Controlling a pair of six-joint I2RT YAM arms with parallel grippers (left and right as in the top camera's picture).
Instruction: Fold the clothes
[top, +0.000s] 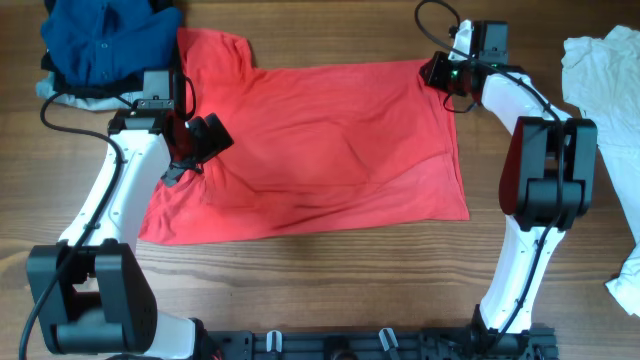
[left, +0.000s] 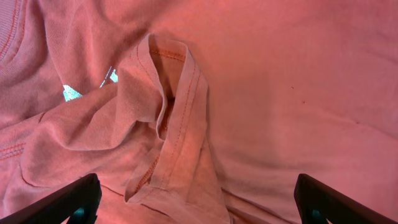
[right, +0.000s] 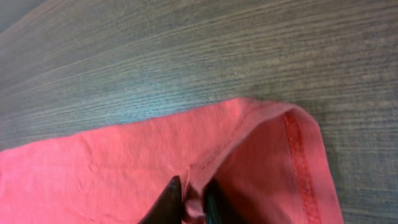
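The clothes, a red T-shirt (top: 320, 140), lie spread across the wooden table in the overhead view. My left gripper (top: 200, 148) hovers open over the shirt's left side, above a bunched sleeve (left: 168, 118) with a stitched hem; its fingers (left: 68, 202) stand wide on both sides of the fold without touching it. My right gripper (top: 447, 78) is at the shirt's far right corner, shut on a pinch of red fabric (right: 193, 202) near the hemmed edge (right: 301, 162). A bit of white print (left: 71, 93) shows between folds.
A blue garment (top: 105, 40) is piled at the far left corner on top of pale cloth. White cloth (top: 605, 70) lies at the right edge of the table. Bare wood runs along the front, below the shirt.
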